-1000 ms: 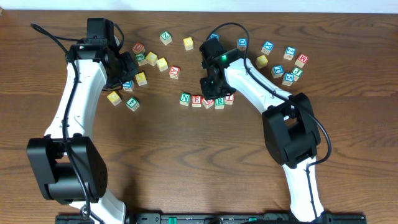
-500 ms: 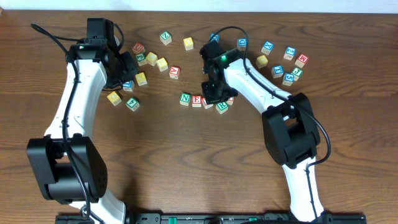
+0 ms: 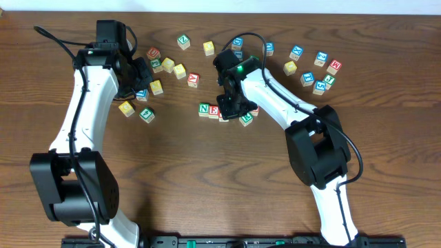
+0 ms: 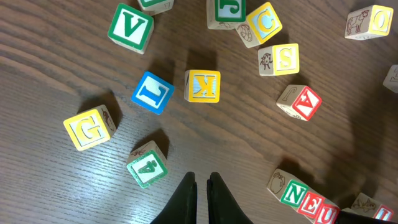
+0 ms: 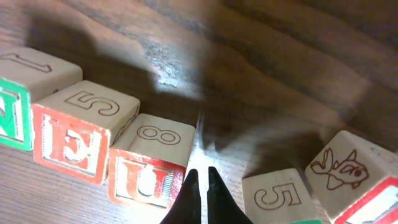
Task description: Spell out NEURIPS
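**Right wrist view, nearest first.** Your right end effector (image 5: 200,178) has its fingers pressed together and holds nothing. Its tips point down at the gap between the U cube (image 5: 149,169) and a green-framed cube (image 5: 280,196) that shows a 5 on top. You cannot tell whether the tips touch the wood. Left of the U cube, the E cube (image 5: 76,134) and the N cube (image 5: 12,99) continue the line, side against side. Right of the gap, a red-framed cube (image 5: 351,177) with a fish on its side stands skewed, off the line.

**Left wrist view.** Your left end effector (image 4: 201,182) is also closed and empty, over bare wood. The green 4 cube (image 4: 148,165) lies near its tips. Farther out lie the yellow G cube (image 4: 90,127), the blue L cube (image 4: 152,92) and the yellow K cube (image 4: 202,85); the G cube stands apart, and the L and K cubes are close together. The yellow S cube (image 4: 278,59) sits beyond them, just beside a C cube (image 4: 264,23).

**Overhead view.** The lettered row lies mid-worktop, partly under the right arm. The worktop (image 3: 207,179) is open wood on the near side of the row, between the two arms. Loose cubes crowd the far side, and the far edge runs close behind them.
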Robot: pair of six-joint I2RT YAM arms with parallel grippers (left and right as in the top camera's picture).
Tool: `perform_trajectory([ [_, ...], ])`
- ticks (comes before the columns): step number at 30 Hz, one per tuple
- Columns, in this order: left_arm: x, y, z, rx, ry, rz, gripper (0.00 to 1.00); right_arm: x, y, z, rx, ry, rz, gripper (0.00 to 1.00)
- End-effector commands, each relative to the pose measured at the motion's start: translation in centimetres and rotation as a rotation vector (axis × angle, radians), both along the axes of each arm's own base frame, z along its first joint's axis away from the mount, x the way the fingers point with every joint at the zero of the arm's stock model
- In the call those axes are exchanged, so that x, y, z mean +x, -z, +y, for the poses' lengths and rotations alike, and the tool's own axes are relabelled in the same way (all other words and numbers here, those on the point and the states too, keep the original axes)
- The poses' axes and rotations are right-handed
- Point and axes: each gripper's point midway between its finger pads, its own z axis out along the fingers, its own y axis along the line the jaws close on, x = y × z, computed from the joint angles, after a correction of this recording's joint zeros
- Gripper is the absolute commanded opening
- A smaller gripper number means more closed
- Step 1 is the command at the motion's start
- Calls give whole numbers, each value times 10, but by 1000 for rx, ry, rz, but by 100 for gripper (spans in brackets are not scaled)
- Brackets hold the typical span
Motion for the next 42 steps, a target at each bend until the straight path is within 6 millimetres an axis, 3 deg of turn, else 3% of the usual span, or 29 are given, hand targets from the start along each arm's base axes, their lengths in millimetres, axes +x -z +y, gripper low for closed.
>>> perform_trajectory([
  [1,0,0,3,18,9,0,8,-1,2,4,9,12,2,2],
  [12,0,0,3,18,9,0,8,-2,1,15,40,6,-4,2],
  [31,-3,5,3,17,9,15,8,-23,3,0,-25,28,83,2],
  [42,-3,5,3,17,10,15,8,-33,3,13,-24,-22,84,2],
])
